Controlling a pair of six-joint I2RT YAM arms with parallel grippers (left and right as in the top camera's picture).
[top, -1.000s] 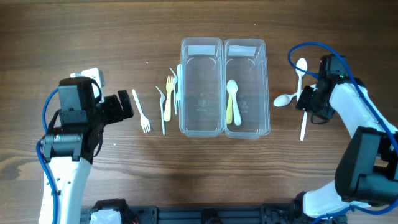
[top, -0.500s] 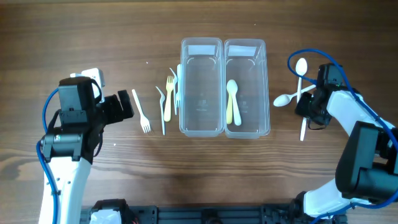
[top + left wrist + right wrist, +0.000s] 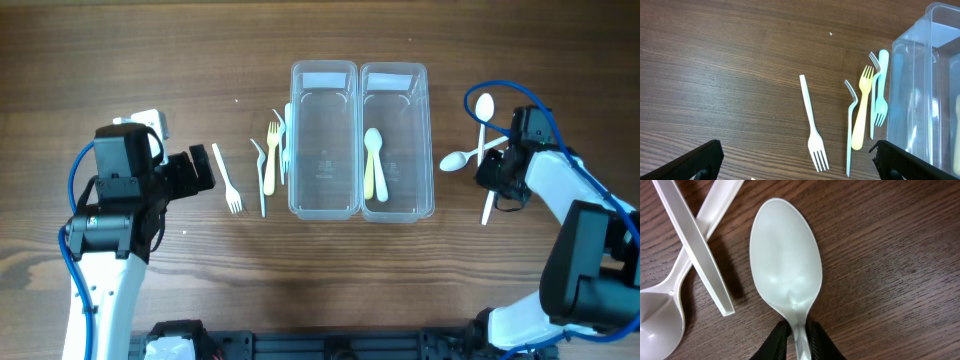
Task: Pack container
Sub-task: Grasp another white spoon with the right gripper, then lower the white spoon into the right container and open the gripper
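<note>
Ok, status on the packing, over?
Right gripper, jaws shut on a white spoon. Left gripper, jaws open, empty. Two spoons in the right bin; forks unpacked. Path to bin looks clear.

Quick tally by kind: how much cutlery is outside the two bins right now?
Fork: 5
Spoon: 3, one gripped by the right hand
Total: 8
</note>
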